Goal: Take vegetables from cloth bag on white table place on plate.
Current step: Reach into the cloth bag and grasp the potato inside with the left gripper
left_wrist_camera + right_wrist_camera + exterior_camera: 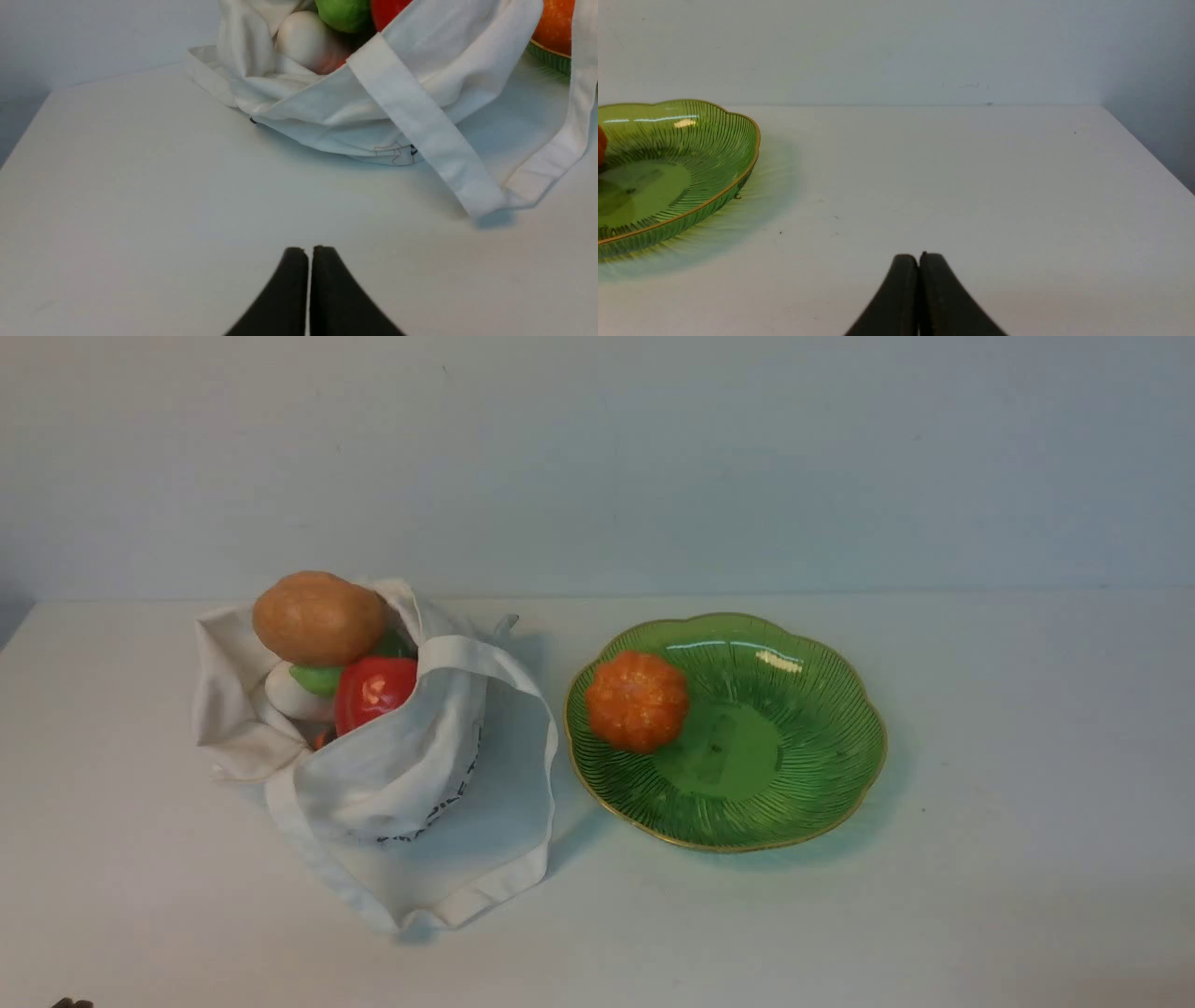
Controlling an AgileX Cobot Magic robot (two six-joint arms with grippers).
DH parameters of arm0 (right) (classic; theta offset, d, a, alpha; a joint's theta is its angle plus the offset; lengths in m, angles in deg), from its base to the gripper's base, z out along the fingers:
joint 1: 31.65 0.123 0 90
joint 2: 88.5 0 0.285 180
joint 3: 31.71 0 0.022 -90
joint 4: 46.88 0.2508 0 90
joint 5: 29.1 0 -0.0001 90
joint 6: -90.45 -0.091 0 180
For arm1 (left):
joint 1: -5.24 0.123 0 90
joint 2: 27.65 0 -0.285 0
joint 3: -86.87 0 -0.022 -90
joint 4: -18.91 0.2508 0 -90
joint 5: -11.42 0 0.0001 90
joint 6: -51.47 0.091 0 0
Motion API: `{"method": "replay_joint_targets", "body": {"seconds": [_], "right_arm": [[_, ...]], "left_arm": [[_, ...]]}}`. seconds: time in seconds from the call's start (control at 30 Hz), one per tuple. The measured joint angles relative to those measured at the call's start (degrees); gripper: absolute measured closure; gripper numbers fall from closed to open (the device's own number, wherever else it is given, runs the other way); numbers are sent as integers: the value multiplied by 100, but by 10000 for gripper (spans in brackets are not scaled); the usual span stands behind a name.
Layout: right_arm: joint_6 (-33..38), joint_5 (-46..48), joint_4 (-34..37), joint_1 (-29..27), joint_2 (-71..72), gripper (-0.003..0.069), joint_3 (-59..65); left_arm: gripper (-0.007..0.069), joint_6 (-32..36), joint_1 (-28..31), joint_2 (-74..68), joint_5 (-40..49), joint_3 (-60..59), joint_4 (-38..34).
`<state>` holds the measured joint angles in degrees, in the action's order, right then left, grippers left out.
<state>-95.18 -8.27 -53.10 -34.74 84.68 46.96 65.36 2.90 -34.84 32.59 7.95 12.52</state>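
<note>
Surface (980,915) white: cloth bag (411,784) at nine o'clock slumped open, potato (317,616) topmost for easy picking; plate (794,775) at three; left claw (308,261) and right claw (919,266) pressed together, seemingly idle.

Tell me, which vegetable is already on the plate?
The orange one, sitting alone on the plate. The potato, red one, green one and white one are all in the bag.

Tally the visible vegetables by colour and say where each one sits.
Brown: 1, the potato, on top in the cloth bag
Red: 1, the red vegetable, in the bag
Green: 1, the green vegetable, in the bag
White: 1, the white vegetable, in the bag
Orange: 1, the orange vegetable, on the plate
Total: 5 visible; the bag may hide more.
</note>
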Motion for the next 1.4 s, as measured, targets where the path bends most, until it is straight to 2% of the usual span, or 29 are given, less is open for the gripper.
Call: {"method": "replay_joint_targets", "body": {"seconds": [0.97, 1.03, 1.17, 1.3, 1.33, 1.4], "right_arm": [[0, 0, 0, 0, 0, 669, 0], [0, 0, 0, 0, 0, 669, 0], [0, 0, 0, 0, 0, 669, 0], [0, 0, 0, 0, 0, 669, 0], [0, 0, 0, 0, 0, 669, 0], [0, 0, 0, 0, 0, 669, 0]], "left_arm": [[629, -56, 0, 0, -62, 0, 50], [629, -244, 0, 0, -200, 0, -201], [629, -1110, 0, 0, -553, 0, -1829], [629, -1298, 0, 0, -867, 0, -2705], [629, -1297, 0, 0, -891, 0, -2705], [629, -1317, 0, 0, -1297, 0, -3249]]}}
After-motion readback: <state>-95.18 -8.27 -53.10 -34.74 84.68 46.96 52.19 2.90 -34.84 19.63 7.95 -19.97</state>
